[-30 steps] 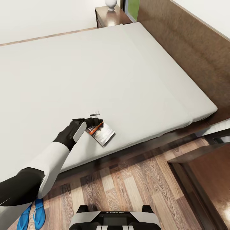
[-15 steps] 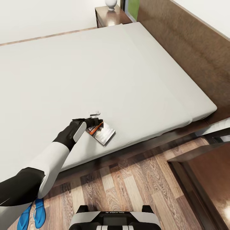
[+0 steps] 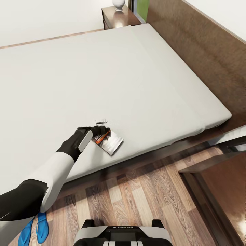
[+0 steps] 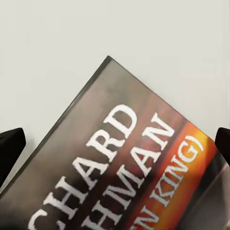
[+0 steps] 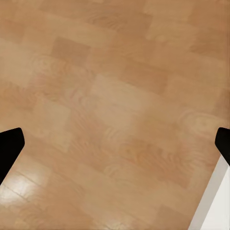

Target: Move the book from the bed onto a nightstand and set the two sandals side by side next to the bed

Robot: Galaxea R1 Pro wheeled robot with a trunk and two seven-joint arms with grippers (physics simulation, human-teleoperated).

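Grey mattress of the bed (image 3: 136, 75): left claw (image 3: 103, 131), spread wide, straddles the book (image 3: 110, 141) near the edge; a nudge could push it off.

The floor (image 3: 136, 198) at the bottom of the frame is made of brown wood planks. The wall (image 3: 41, 20) in the upper left is plain white. A strip of window (image 3: 140, 8) at the top shows bright green.
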